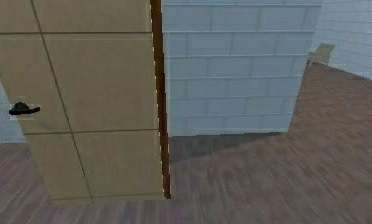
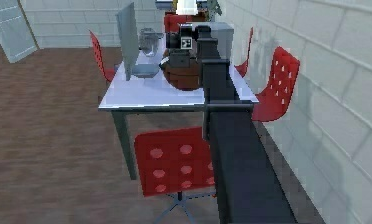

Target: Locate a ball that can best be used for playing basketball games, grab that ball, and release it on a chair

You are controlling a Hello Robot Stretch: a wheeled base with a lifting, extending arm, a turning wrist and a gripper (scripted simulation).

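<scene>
You see one desk (image 2: 134, 95), one ball (image 2: 179, 76), at least four red chairs (image 2: 174, 160).
Pincer (image 2: 166, 55) at the ball, grasp untellable; open floor (image 2: 44, 130) left of desk.

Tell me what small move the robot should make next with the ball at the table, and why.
Probably raise the arm a little. The gripper is at the brown ball by the table, and I cannot tell whether it holds it. A lift would show that before moving toward the near red chair.
</scene>
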